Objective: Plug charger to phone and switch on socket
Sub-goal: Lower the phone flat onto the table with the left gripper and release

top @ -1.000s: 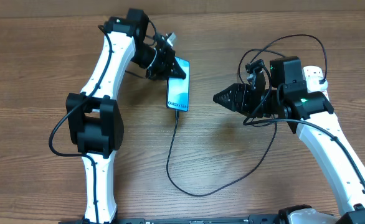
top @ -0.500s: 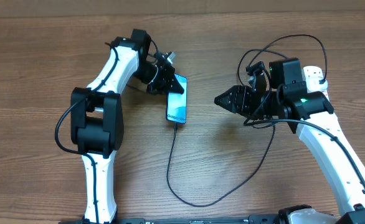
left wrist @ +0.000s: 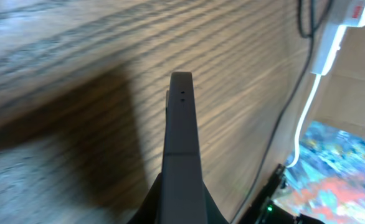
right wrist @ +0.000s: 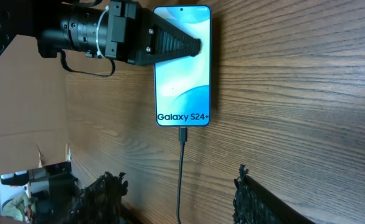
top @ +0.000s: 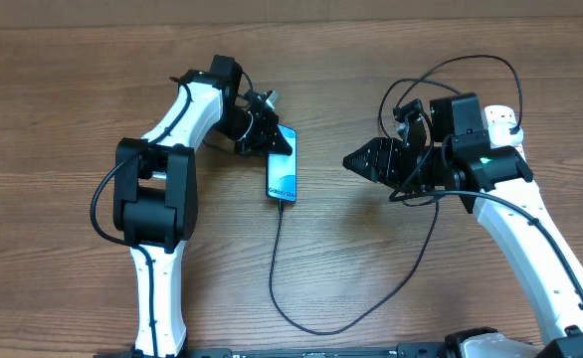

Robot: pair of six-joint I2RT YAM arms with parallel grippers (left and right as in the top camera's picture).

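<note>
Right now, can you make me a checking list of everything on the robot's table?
Surface: brown wooden table.
Job's things: phone lit, charger plugged into its near end; socket half hidden behind the right arm, switch not readable.
Clutter: nothing seen.
Grippers: left gripper shut, tip over the phone's far end; right gripper open, holding nothing.
Cables: charger loops across the table; thick white cord leaves the socket.
Surroundings: cardboard behind the table.

overhead looked straight down on the whole table (top: 53, 99). the left wrist camera sat close over the wood, facing the socket (left wrist: 350, 15). the right wrist camera faced the phone (right wrist: 182, 68) nearby, shared with overhead.
</note>
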